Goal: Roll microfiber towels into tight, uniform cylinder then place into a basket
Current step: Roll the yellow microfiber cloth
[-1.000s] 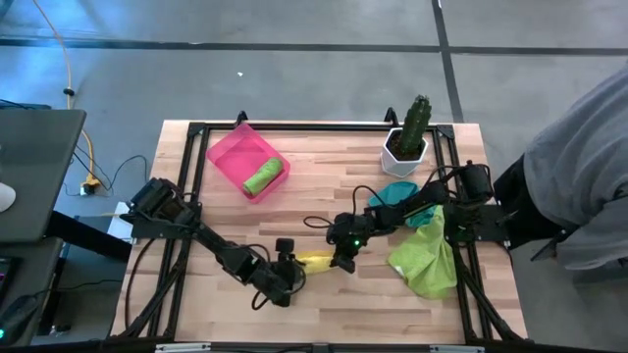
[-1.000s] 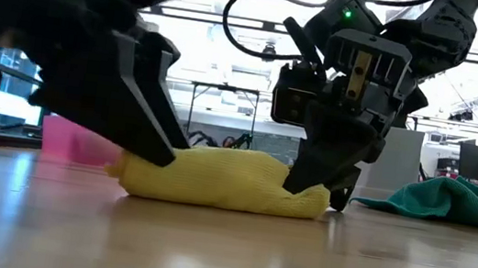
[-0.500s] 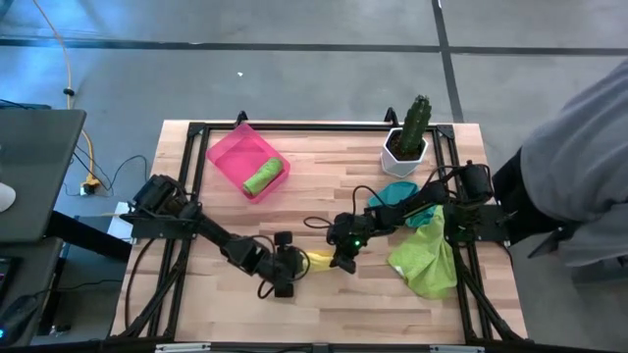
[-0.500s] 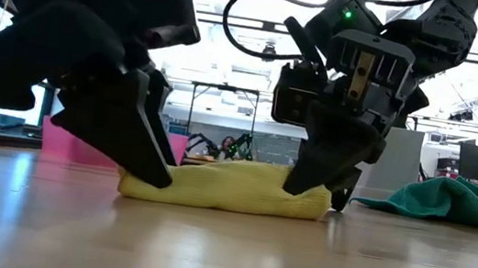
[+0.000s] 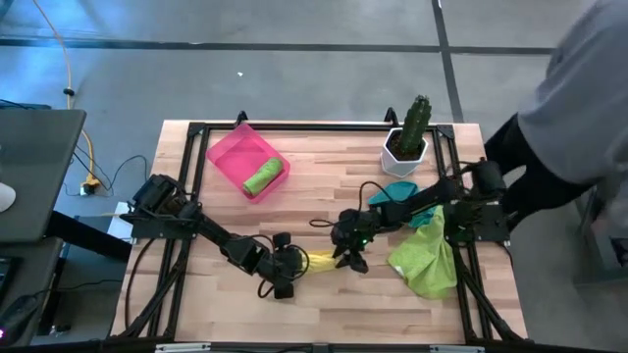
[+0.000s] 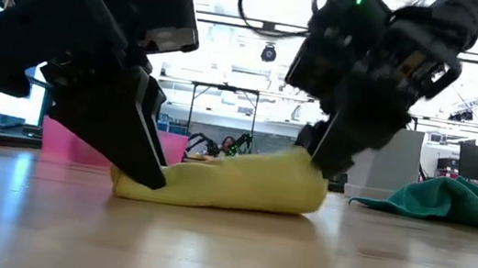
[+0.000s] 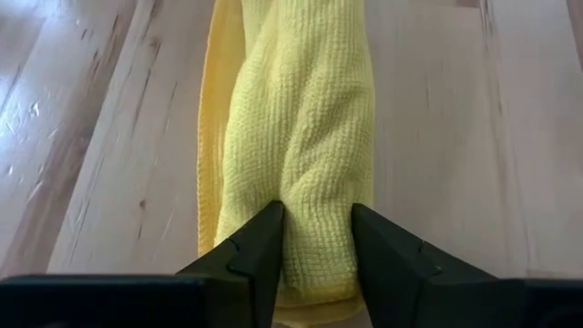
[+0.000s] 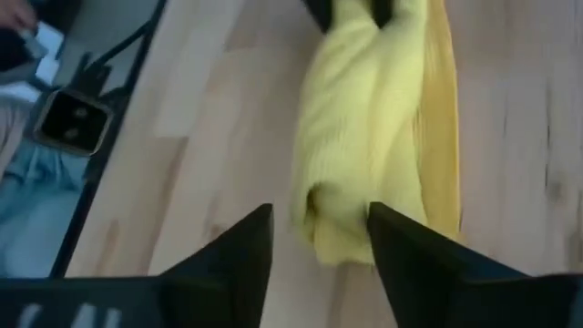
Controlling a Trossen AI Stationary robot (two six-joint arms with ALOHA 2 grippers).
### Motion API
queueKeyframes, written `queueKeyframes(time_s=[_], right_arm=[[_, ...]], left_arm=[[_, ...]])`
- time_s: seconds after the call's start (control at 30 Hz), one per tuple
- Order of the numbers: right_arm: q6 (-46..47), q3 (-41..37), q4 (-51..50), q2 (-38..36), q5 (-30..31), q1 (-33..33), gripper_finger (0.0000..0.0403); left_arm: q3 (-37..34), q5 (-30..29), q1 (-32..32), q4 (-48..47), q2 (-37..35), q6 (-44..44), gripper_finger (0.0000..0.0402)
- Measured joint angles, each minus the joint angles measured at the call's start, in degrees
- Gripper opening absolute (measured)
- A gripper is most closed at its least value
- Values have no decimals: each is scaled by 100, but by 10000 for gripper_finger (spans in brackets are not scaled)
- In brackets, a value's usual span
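Note:
The yellow towel (image 5: 319,261) lies rolled into a short cylinder on the table's near middle, lengthwise left to right. My left gripper (image 7: 317,223) is shut on its left end (image 6: 136,181). At its right end, my right gripper (image 8: 319,228) hovers open, one finger on each side of the end (image 8: 351,237). In the low view that gripper (image 6: 324,159) stands just above the roll (image 6: 223,183). A rolled lime green towel (image 5: 263,178) lies in the pink basket (image 5: 228,155) at the far left. My left gripper pinches the roll's left end (image 7: 314,264) between its two fingers (image 7: 260,246). The fingers slant down from the table's left side and point along the roll. The roll lies on the table along its whole length. My right gripper: whether its open fingers touch the roll's right end, I cannot tell.
A teal towel (image 5: 397,192) and a loose lime green towel (image 5: 424,257) lie heaped at the right, under my right arm. A white pot with a cactus (image 5: 407,137) stands at the far right. A person (image 5: 579,108) stands beside the table's right edge.
My right gripper has opened, let go of the roll's right end, risen a little and rolled about its axis. That end of the roll has sprung up slightly. My left gripper has turned at the roll's left end and stays there. The person at the right has shifted.

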Motion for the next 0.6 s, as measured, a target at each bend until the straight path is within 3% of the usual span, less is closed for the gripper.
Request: queueKeyframes(time_s=[0.13, 0.4, 0.6], right_arm=[[-751, 2, -459, -486, 244, 159, 191], [-2968, 0, -183, -545, 2521, 1372, 174], [-3261, 2, 436, -97, 4000, 1834, 159]], left_arm=[[-4, -2, -2, -9, 0, -42, 102], [-4, 21, 40, -43, 2, -175, 79], [-7, 250, 156, -38, 0, -201, 69]])
